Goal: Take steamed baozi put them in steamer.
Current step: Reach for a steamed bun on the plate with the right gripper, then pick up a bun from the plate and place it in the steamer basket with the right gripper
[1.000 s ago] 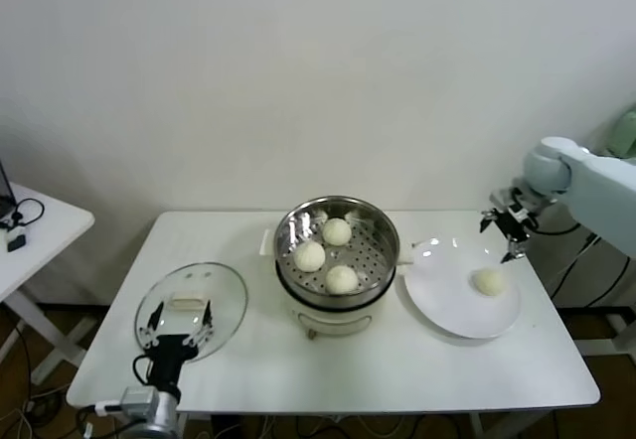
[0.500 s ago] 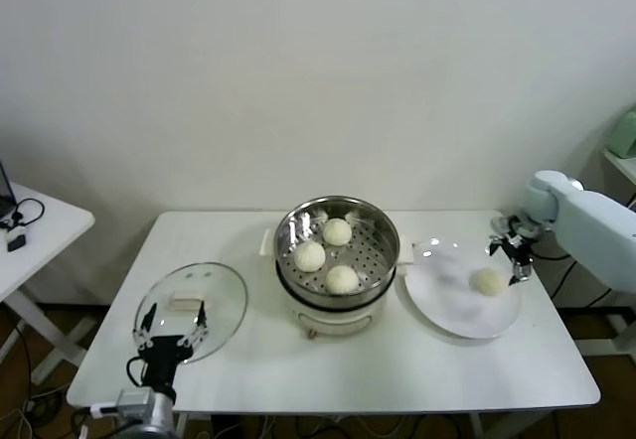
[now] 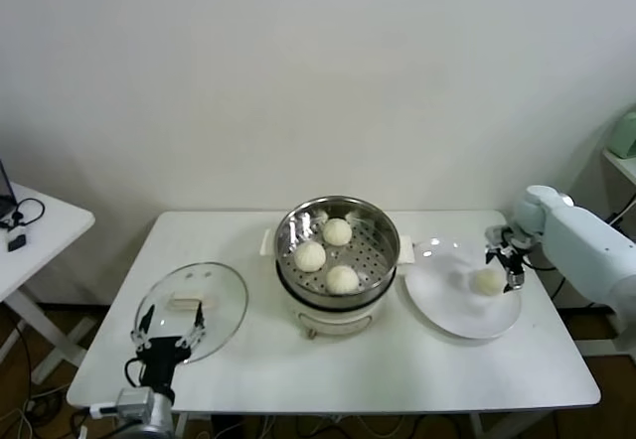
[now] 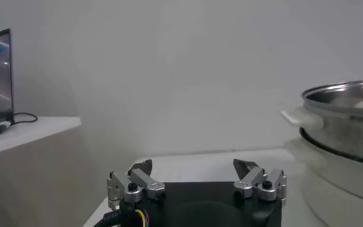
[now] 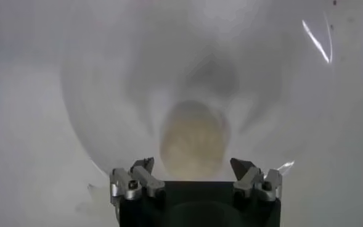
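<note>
The steel steamer (image 3: 337,226) stands mid-table on its white cooker base and holds three baozi (image 3: 310,255) (image 3: 337,231) (image 3: 342,279). A fourth baozi (image 3: 487,281) lies on the white plate (image 3: 452,305) at the right. My right gripper (image 3: 502,260) is open and hangs just above that baozi, at its far right side. In the right wrist view the baozi (image 5: 193,147) sits between and ahead of the open fingertips (image 5: 192,165). My left gripper (image 3: 171,328) is open and empty, low at the front left. In the left wrist view it (image 4: 193,166) faces the wall, with the steamer off to the right.
A round glass lid (image 3: 191,309) lies flat at the table's left, under my left gripper. A side table with a cable (image 3: 25,222) stands at the far left. The wall is close behind the table.
My right gripper has come down and toward the baozi on the plate, from above the plate's far right edge. My left gripper has shifted slightly toward the front.
</note>
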Robot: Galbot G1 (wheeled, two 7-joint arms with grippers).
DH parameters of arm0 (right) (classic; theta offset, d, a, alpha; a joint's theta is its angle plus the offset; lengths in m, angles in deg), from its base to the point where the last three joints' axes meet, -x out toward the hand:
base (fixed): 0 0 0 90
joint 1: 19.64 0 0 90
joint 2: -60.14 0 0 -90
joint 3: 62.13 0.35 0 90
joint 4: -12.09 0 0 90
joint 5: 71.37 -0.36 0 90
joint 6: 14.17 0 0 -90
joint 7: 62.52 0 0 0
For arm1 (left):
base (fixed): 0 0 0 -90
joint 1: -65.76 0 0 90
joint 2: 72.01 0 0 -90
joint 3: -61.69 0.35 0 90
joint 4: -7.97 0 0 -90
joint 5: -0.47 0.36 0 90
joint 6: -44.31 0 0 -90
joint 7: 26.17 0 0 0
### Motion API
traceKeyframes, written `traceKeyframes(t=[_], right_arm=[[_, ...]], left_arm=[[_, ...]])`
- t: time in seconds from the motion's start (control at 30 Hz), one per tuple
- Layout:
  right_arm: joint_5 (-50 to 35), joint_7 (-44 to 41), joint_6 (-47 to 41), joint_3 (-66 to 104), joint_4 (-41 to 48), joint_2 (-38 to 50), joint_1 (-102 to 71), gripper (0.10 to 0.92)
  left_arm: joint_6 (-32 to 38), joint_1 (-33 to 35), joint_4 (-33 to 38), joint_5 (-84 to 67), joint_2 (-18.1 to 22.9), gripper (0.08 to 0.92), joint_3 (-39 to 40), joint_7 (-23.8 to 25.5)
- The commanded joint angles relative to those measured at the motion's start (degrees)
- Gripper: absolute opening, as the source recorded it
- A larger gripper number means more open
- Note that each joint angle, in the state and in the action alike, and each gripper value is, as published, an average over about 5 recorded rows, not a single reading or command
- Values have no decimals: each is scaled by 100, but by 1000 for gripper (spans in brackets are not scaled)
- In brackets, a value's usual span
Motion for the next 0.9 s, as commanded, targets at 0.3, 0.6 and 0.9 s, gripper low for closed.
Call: traceKeyframes(t=[0.3,0.6,0.9], right_arm=[[358,-75,101,529,550,-350,-227,823],[288,-88,95,548,548,-366,-212,787],[106,-97,63,402,563,-365,-34,736]], left_arm=[[-14,-7,-34,15,9,823,-27,-21],[-28,-24,-39,13,8,823,-26,-26],[-21,-11,-36,-15,16,823,-101,-13]])
